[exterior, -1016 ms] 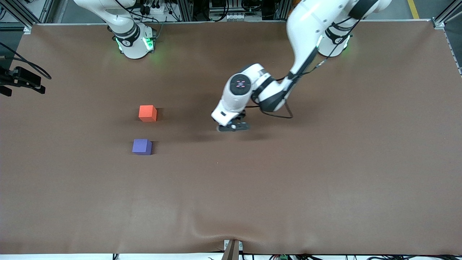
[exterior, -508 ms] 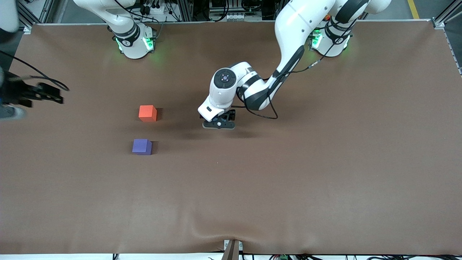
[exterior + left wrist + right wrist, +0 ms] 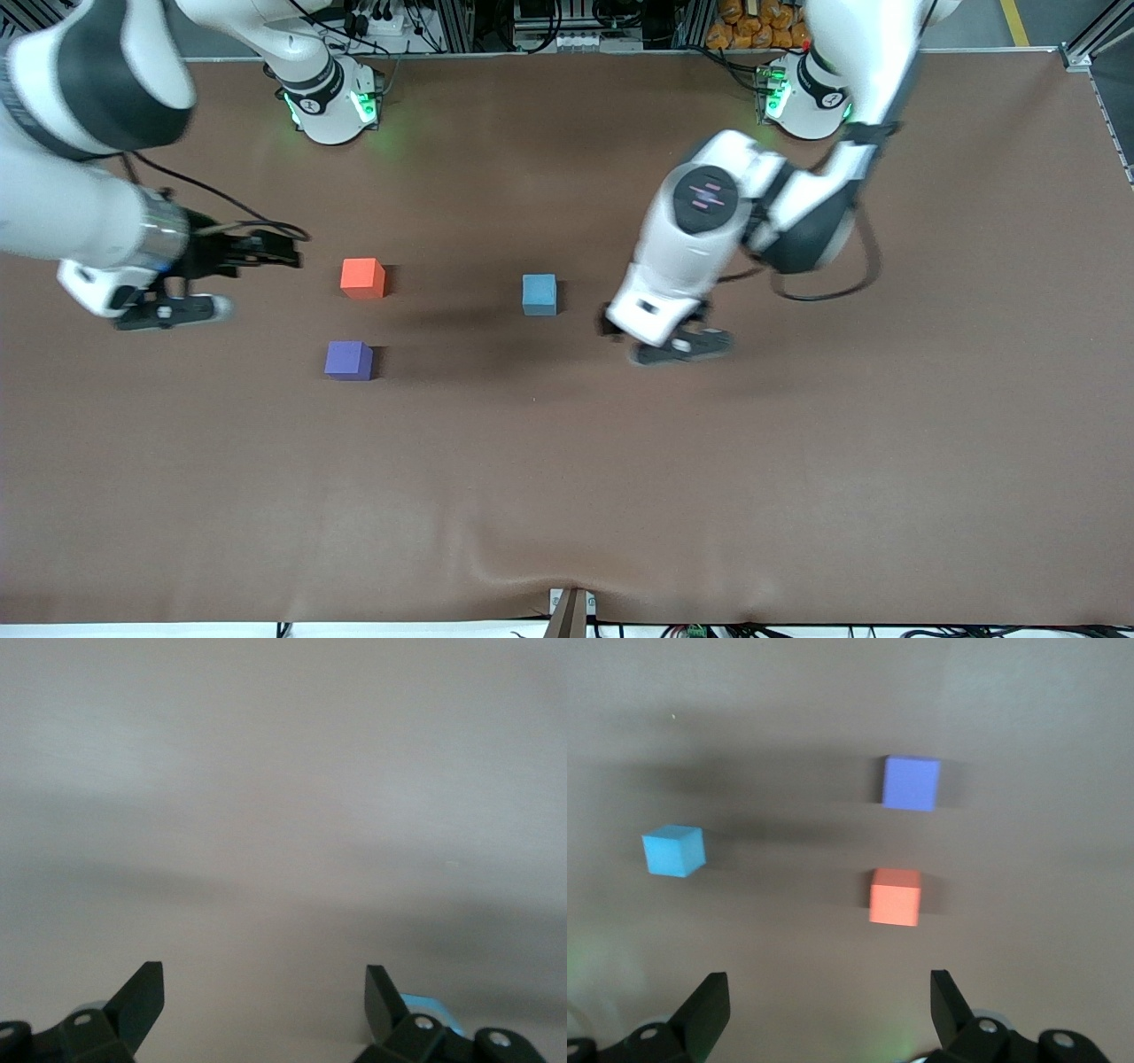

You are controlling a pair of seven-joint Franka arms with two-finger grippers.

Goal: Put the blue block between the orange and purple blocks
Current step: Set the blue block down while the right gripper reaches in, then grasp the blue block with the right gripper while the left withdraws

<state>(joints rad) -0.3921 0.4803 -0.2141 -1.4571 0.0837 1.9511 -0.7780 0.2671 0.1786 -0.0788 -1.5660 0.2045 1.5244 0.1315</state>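
Observation:
The blue block sits alone on the brown table, toward the left arm's end from the other two cubes. The orange block and the purple block stand a small gap apart, the purple one nearer the front camera. My left gripper is open and empty, raised over bare table beside the blue block; its wrist view shows table and a bit of the blue block behind the right-hand finger. My right gripper is open and empty, up over the table toward the right arm's end from the orange and purple blocks. The right wrist view shows the blue block, the purple block and the orange block.
The brown cover spans the whole table, with a small wrinkle at its front edge. The arm bases stand along the edge farthest from the front camera.
The left gripper has lifted and moved toward the left arm's end, uncovering the blue block on the table. The right arm has swung into view near the orange and purple blocks.

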